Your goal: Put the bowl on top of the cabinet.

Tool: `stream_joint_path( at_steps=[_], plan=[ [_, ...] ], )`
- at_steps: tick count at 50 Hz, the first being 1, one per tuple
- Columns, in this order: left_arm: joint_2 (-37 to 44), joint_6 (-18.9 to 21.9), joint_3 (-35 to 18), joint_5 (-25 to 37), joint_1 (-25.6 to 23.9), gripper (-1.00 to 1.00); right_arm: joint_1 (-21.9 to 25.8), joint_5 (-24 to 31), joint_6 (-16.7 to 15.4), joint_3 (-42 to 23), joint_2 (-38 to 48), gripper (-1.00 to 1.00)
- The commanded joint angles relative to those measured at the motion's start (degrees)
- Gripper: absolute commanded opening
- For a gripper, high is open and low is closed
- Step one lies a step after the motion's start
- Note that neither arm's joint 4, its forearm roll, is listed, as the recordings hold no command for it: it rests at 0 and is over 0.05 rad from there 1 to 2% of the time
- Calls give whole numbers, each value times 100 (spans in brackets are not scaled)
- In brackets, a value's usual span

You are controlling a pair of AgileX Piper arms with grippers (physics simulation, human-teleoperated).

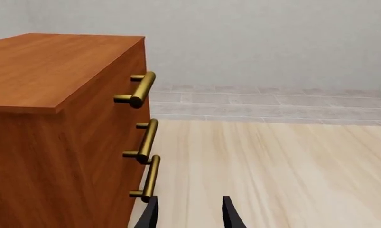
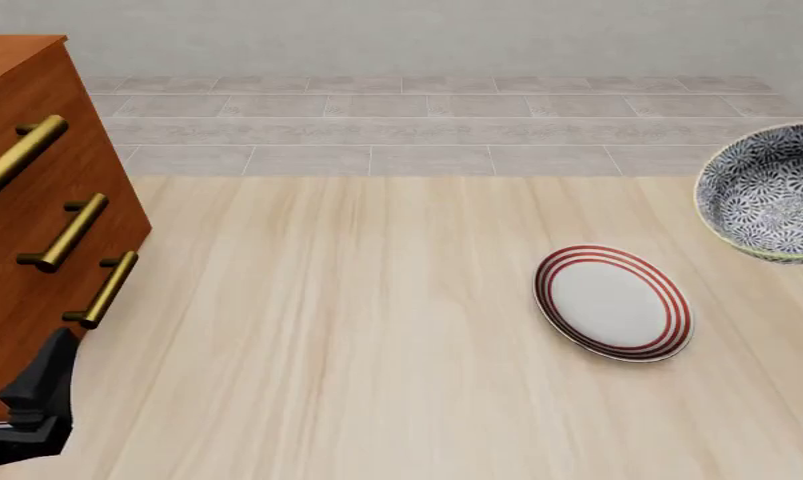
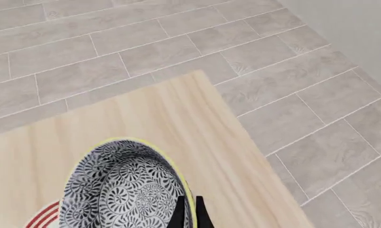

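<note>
The bowl (image 2: 771,195), white with a dense dark floral pattern and a pale rim, hangs tilted above the table at the far right edge of the front view. My right gripper (image 3: 187,214) is shut on its rim, one finger inside and one outside the bowl (image 3: 120,190); the front view catches only a dark sliver of it. The reddish-brown cabinet (image 2: 28,90) with three brass handles stands at the far left. My left gripper (image 1: 190,216) is open and holds nothing, low beside the cabinet (image 1: 44,142) front, near the lowest handle (image 1: 149,178).
A flat white plate with red rings (image 2: 612,302) lies on the pale wooden table (image 2: 348,330), right of centre and just left of the bowl. Grey floor tiles (image 2: 415,130) lie beyond the table's far edge.
</note>
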Motion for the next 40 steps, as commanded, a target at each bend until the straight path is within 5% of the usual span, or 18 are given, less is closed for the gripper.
stream_joint_path(
  at_steps=[1,40],
  plan=[
    [20,-8,0,-23,-2,100,494,208,101,-159,-342,-100],
    [49,-35,0,-115,-36,100,1860,378,249,-260,-785,-100]
  ],
)
